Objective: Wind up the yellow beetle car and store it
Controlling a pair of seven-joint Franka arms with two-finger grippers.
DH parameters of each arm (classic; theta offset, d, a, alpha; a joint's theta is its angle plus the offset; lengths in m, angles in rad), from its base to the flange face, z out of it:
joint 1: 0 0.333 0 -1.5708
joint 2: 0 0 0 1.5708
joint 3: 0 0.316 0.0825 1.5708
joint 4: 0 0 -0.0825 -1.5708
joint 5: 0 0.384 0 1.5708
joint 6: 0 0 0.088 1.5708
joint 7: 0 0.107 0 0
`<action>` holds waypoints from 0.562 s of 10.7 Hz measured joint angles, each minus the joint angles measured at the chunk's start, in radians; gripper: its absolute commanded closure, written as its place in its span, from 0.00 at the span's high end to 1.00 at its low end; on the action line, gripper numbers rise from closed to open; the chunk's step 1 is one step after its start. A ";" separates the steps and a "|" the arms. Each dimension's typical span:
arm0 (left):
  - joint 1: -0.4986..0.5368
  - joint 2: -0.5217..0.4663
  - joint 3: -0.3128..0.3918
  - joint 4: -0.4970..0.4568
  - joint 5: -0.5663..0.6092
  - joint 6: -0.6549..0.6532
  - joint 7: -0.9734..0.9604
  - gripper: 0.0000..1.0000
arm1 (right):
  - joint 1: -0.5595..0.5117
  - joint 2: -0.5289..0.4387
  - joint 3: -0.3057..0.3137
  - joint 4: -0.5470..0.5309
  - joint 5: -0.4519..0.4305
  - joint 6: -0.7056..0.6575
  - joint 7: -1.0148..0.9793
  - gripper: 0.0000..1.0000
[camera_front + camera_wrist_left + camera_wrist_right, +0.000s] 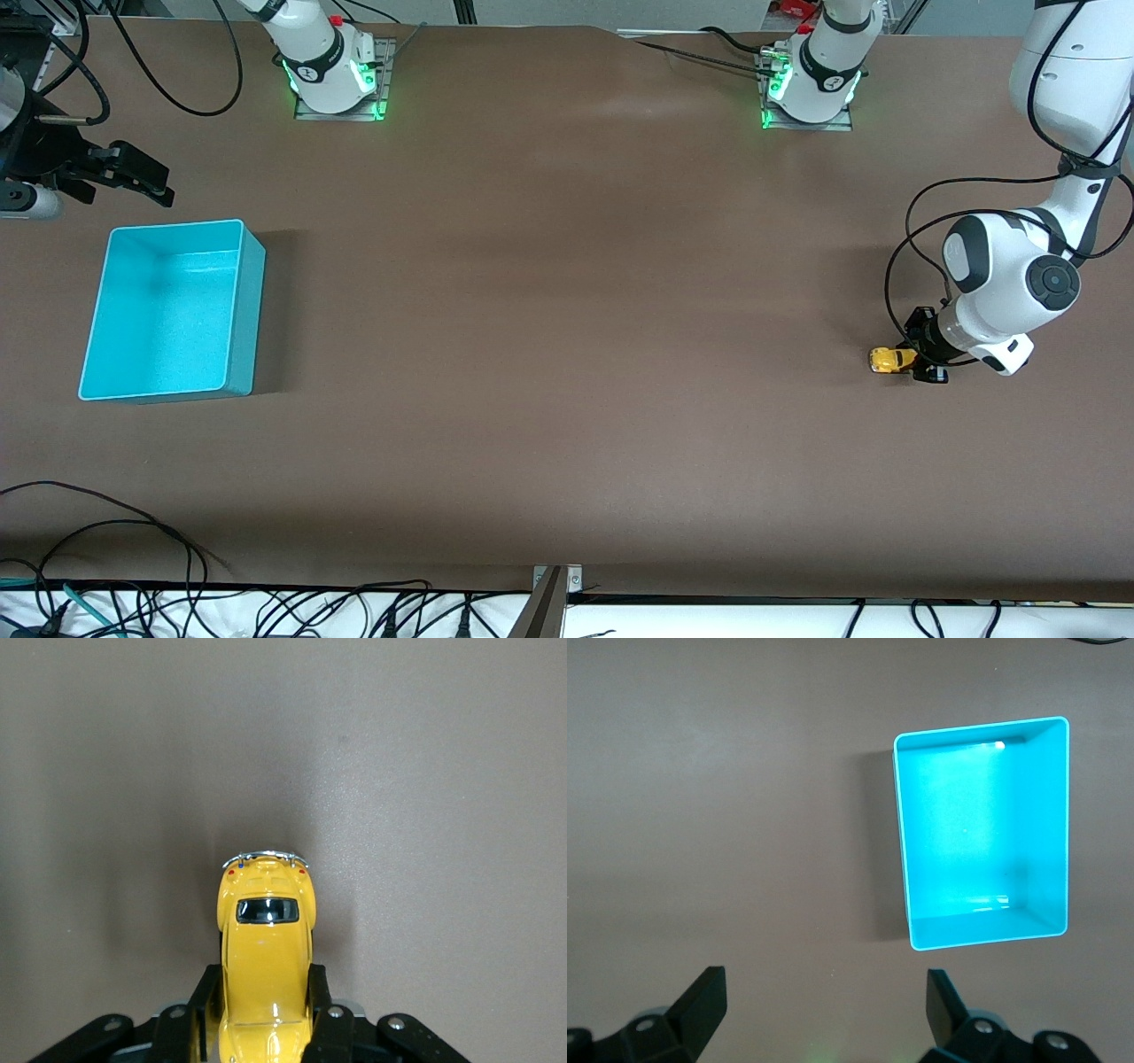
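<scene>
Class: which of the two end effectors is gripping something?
The left end effector, shut on the yellow beetle car. The right end effector waits open near the teal bin.

- The front view looks down from high across the table [567, 354], facing both arm bases.
- The left wrist view looks close down onto the yellow beetle car [264, 966], also visible in front.
- The right wrist view looks down from higher onto the teal bin [983, 833], shared with front.

The yellow beetle car [890, 360] sits at the left arm's table end, bin [245, 292] at the right arm's.
</scene>
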 measured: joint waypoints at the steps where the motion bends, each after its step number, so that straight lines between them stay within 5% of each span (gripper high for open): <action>1: 0.000 0.003 0.001 0.007 0.001 0.000 0.000 1.00 | 0.000 0.000 0.000 0.000 0.000 0.000 0.000 1.00; 6: 0.001 0.044 0.004 0.111 0.003 -0.042 0.000 1.00 | 0.000 0.000 0.000 0.000 0.000 0.000 0.000 1.00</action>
